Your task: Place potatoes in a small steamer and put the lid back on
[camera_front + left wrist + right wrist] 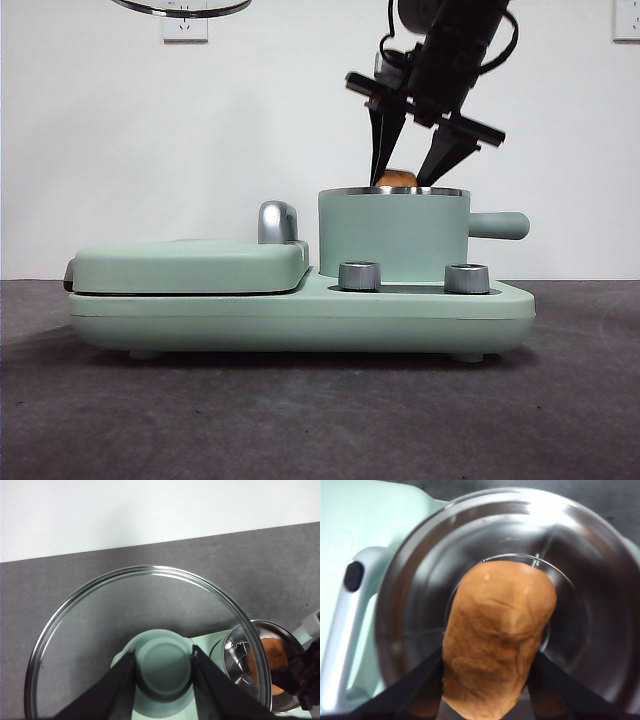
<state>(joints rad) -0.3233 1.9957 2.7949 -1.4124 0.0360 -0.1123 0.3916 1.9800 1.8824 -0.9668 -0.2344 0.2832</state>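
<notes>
The mint-green steamer pot (392,235) stands on the right half of the appliance, its stubby handle (498,224) pointing right. My right gripper (402,180) is at the pot's mouth, shut on the brown-orange potato (396,178), whose top shows just above the steel rim. In the right wrist view the potato (497,635) sits between my jaws over the steel pot interior (585,580). My left gripper (163,652) is shut on the green knob (163,667) of the glass lid (125,610), held high up left; only its rim (180,8) shows in the front view.
The flat griddle cover (190,265) with its chrome handle (277,222) lies left of the pot on the green base (300,315). Two steel dials (360,276) (466,278) sit in front of the pot. The table is dark grey, with a white wall behind.
</notes>
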